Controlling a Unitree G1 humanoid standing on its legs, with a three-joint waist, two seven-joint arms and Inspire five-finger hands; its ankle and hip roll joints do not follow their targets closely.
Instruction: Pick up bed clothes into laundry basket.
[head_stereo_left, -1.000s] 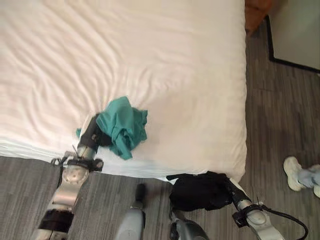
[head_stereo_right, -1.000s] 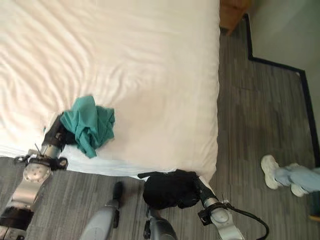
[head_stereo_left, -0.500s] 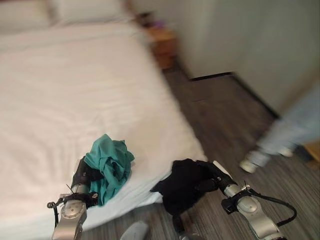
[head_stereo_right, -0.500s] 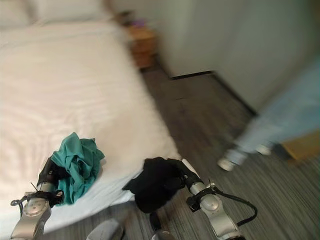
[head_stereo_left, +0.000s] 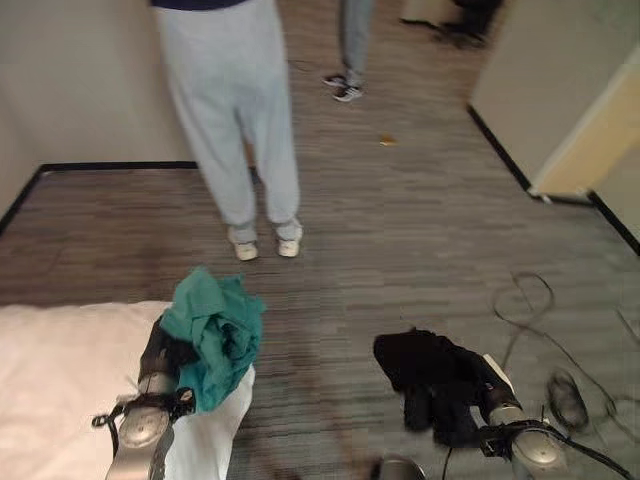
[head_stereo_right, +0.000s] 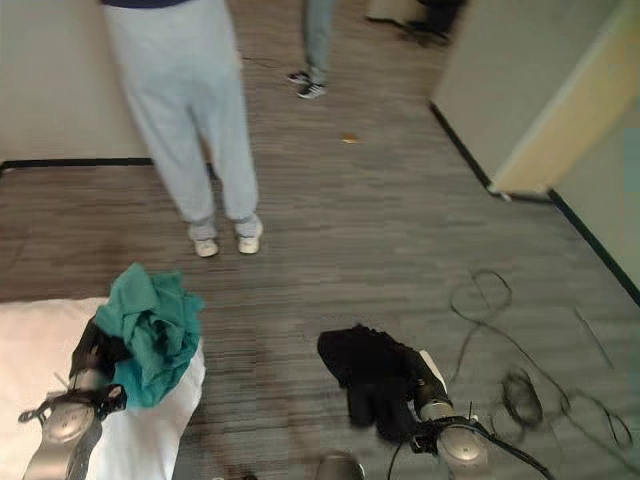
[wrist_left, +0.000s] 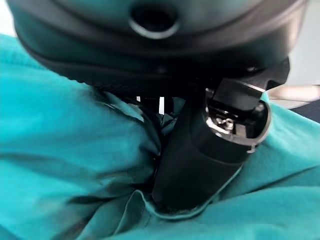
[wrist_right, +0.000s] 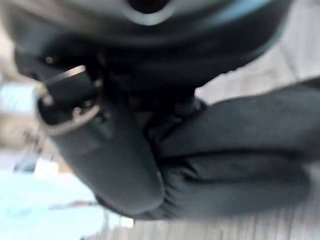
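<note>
Left: left hand (head_stereo_left: 160, 352) clenched on teal garment (head_stereo_left: 213, 334) above bed (head_stereo_left: 60, 380) corner; right hand (head_stereo_left: 492, 388) clenched on black garment (head_stereo_left: 428, 378); person (head_stereo_left: 235, 110) beyond.

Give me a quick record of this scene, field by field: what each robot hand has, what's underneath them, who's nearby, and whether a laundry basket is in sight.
left robot hand: shut on the teal garment, held bunched over the bed corner
right robot hand: shut on the black garment, held over the floor
bed: white, its corner in the lower left of the head views
floor: grey wood-look planks, with a loose dark cable at the right
people: a person in light grey trousers standing just past the bed; another person's legs farther back
laundry basket: none visible
</note>
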